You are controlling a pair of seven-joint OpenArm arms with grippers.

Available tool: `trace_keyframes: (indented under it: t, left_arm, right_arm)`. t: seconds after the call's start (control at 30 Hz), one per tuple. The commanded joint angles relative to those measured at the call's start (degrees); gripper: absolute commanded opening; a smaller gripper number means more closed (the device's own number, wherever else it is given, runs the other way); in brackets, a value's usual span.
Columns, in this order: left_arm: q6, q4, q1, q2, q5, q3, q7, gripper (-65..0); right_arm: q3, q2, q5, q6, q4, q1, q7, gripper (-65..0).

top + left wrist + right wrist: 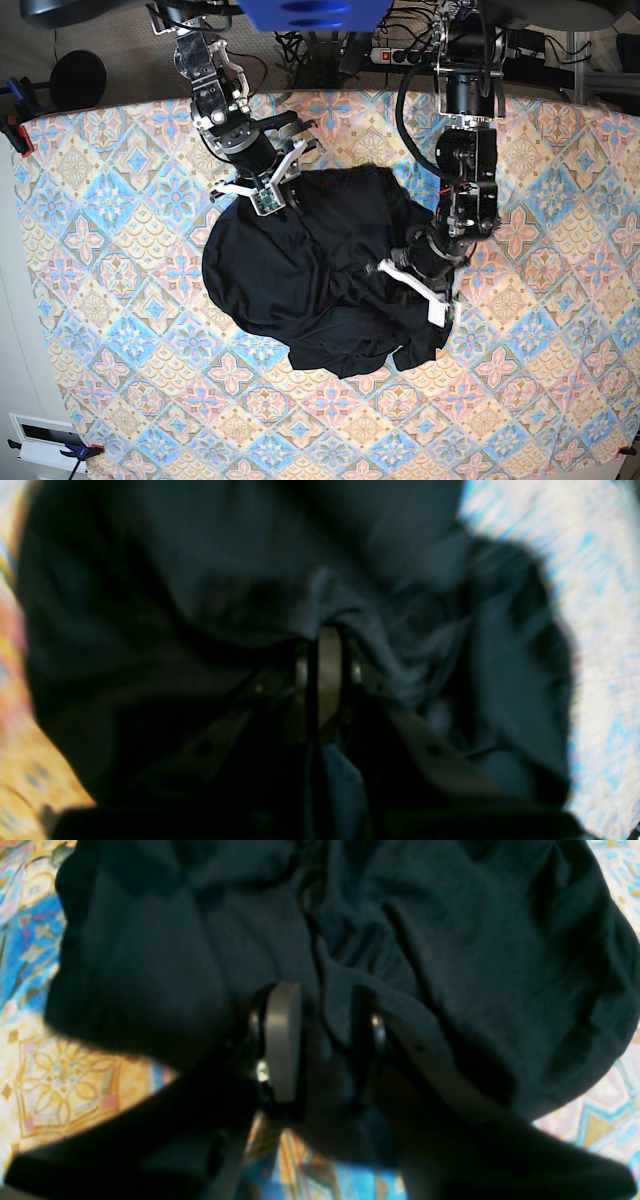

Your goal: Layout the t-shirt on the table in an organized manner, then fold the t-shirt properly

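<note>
The black t-shirt point(310, 270) lies crumpled in a rounded heap in the middle of the table point(120, 200). My left gripper point(418, 285) is at the heap's right edge. In the left wrist view it point(327, 640) is shut, with t-shirt point(210, 580) cloth bunched and pinched at its tips. My right gripper point(265, 195) is at the heap's upper left edge. In the right wrist view its fingers point(282, 1040) stand apart, so the gripper point(324, 1005) is open, with a fold of the t-shirt point(450, 940) lying in the gap.
The patterned table point(65, 1080) shows on both sides of the cloth, and at the right of the left wrist view point(600, 580). Cables and a power strip point(400, 55) lie behind the table's far edge. A white device point(45, 440) sits off the near left corner.
</note>
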Motion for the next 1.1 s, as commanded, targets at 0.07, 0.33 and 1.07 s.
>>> trace_keyframes:
  t: [0.07, 0.33, 1.07]
  left_arm:
    - [-0.52, 8.7, -3.91, -0.03, -0.35, -0.17, -0.88, -65.0]
    - [-0.34, 15.03, -14.11, -0.03, -0.35, -0.17, 5.62, -65.0]
    - [-0.43, 5.36, -10.94, -7.86, -0.17, -10.55, 0.44, -65.0]
  right_arm:
    - [0.09, -0.07, 0.58, 0.03, 0.94, 0.42, 1.54, -47.8]
    - [0.18, -0.07, 0.58, 0.03, 1.03, 0.42, 1.54, -47.8]
    - [7.65, -3.94, 0.58, 0.03, 1.03, 0.68, 1.54, -47.8]
